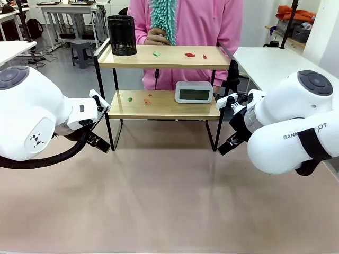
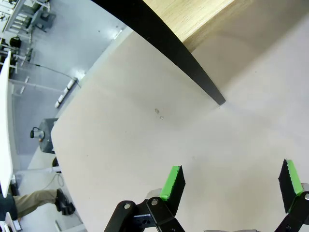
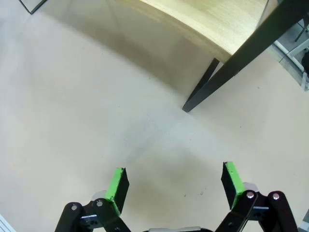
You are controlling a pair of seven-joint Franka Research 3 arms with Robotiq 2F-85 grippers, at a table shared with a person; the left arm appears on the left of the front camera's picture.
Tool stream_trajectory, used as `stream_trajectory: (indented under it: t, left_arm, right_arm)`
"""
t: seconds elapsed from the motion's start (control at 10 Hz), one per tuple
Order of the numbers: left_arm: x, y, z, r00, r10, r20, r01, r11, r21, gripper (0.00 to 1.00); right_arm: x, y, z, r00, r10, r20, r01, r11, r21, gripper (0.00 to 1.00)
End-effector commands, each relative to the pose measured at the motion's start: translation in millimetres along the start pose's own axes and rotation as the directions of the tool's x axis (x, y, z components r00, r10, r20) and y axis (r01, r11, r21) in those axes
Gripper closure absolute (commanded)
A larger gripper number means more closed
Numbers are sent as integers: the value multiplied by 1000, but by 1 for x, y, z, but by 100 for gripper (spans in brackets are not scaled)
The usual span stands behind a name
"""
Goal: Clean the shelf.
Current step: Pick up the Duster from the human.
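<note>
The shelf is a two-tier rack of light wooden boards in a black frame, standing at the table's far middle. Small green and red scraps lie on both boards. A black mesh cup stands on the top board's left end, and a white digital clock sits on the lower board. Behind the shelf a person in pink holds a teal fluffy duster. My left gripper is open above bare table near the shelf's front left leg. My right gripper is open near the front right leg. Both hold nothing.
The beige table stretches bare in front of the shelf. White tables stand to the right and far left. Both bulky white arms flank the shelf's front legs.
</note>
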State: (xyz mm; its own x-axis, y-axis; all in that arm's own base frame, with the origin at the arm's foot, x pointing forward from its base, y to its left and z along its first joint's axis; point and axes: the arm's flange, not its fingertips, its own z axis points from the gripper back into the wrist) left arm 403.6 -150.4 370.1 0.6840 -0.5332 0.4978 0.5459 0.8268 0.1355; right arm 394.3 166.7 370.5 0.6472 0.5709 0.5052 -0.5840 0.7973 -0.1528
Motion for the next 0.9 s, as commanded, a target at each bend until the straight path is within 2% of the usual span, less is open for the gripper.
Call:
stream_trajectory:
  t: [0.0,0.1,0.2,0.3,0.4,0.5,0.6,0.7,0.8]
  left_arm:
    - [0,0,0,1000,-1,0,1,1000,0,0]
    - [0,0,0,1000,0,0,0,1000,0,0]
    - [-6,0,33,994,-102,-38,97,988,-123,0]
    - [-21,7,77,985,-153,81,171,923,-344,0]
    - [-46,36,123,978,-21,206,121,865,-488,0]
    - [-75,71,149,947,166,273,15,831,-557,0]
    - [-108,107,161,880,373,295,-129,784,-607,0]
    - [-143,142,163,761,558,330,-201,688,-698,0]
    - [-175,170,158,615,724,314,-275,569,-775,0]
  right_arm:
    - [0,0,0,1000,-1,0,1,1000,0,0]
    - [0,0,0,1000,0,0,0,1000,0,0]
    - [1,-6,34,997,-31,-72,43,984,171,0]
    - [2,-15,92,970,-234,-56,238,889,391,0]
    - [-21,-42,154,887,-462,27,392,781,486,0]
    - [-54,-71,192,740,-668,82,542,664,515,0]
    - [-100,-103,222,562,-820,104,596,489,637,0]
    - [-152,-130,234,359,-923,139,594,341,728,0]
    - [-193,-143,229,176,-978,108,612,195,767,0]
